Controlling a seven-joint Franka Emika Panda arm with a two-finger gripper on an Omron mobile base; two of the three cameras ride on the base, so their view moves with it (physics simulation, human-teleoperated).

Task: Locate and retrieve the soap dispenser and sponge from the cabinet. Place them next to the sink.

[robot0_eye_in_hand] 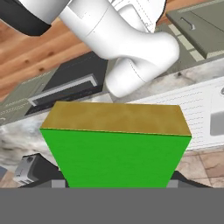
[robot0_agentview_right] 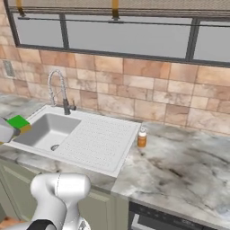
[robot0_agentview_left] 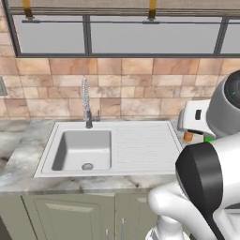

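Observation:
My gripper (robot0_agentview_right: 13, 127) is shut on the green sponge (robot0_agentview_right: 18, 121), held in the air in front of the sink's left end in the right base view. The hand view looks along the sponge (robot0_eye_in_hand: 116, 153), with its green face toward the camera and its yellowish side on top. In the left base view a sliver of sponge (robot0_agentview_left: 208, 138) shows below the white hand (robot0_agentview_left: 197, 117). The orange soap dispenser (robot0_agentview_right: 142, 138) stands upright on the marble counter just right of the white sink (robot0_agentview_right: 96, 139). Part of the soap dispenser (robot0_agentview_left: 188, 136) peeks out beside the hand. The wall cabinet is out of view.
A chrome spring-coil faucet (robot0_agentview_left: 86, 105) rises behind the basin (robot0_agentview_left: 84, 150). The marble counter (robot0_agentview_right: 179, 166) stretches to the right of the sink. Sage-green base cabinets (robot0_agentview_left: 70, 215) sit below, and a window runs above the tiled wall. My own arm (robot0_agentview_left: 206, 187) blocks the lower right.

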